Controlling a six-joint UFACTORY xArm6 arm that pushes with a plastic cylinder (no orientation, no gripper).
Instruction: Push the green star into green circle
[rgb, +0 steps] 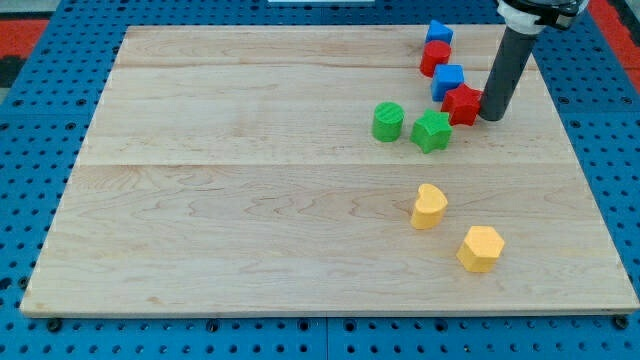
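- Green star (432, 131) sits on the pale wooden counter (250, 200), in the view's upper right part, just beside the green circle (388, 121), which lies to its left; a narrow gap shows between the two.
- My tip (491, 117) stands on the counter to the view's right of the star, touching or almost touching the right side of a red block (463, 104) of star-like shape.
- That red block lies between my tip and the green star, up and to the right of the star, close to it; I cannot tell whether the two touch.
- I carry no hand, only a straight dark rod (505, 70), so there is nothing to stand wide or narrow and nothing is held.
- A blue block (448, 80) rests just above and left of the red star-like block, touching it.
- Another red block (435, 57) lies above that, with a second blue block (438, 33) at the top of the row, near the counter's top edge.
- Two yellow blocks lie well apart from the green pair, toward the view's bottom right: a rounded, heart-like one (429, 206) and a hexagonal one (481, 248) lower and further right.
- A blue pegboard (30, 120) surrounds the counter.
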